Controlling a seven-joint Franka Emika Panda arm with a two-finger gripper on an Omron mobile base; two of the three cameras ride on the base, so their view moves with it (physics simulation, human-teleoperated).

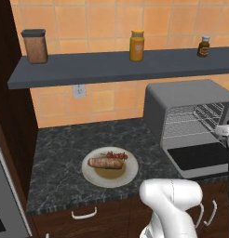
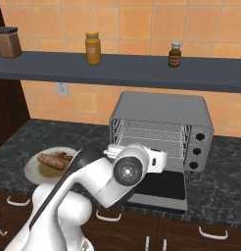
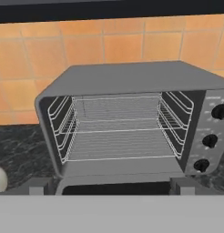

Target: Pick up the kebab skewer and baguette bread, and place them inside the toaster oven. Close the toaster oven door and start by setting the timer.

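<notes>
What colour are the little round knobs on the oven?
Black knobs on the grey boxy toaster oven; clearest in the hand view.

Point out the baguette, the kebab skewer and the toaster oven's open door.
Light-brown sausage-shaped baguette (image 1: 105, 162): left base view, middle of loaf.
Thin red-chunked kebab skewer (image 1: 117, 155): left base view, red chunks.
Dark glass toaster oven door (image 1: 198, 156): left base view, glass panel, lying open.

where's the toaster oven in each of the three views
Left base view: the toaster oven sits at the right edge, door folded down, right of the plate.
Right base view: the toaster oven is centre-right on the counter, partly behind the arm.
Hand view: the toaster oven is seen head-on across the middle, its door down.
Shared landmark: the wire rack inside it.
</notes>
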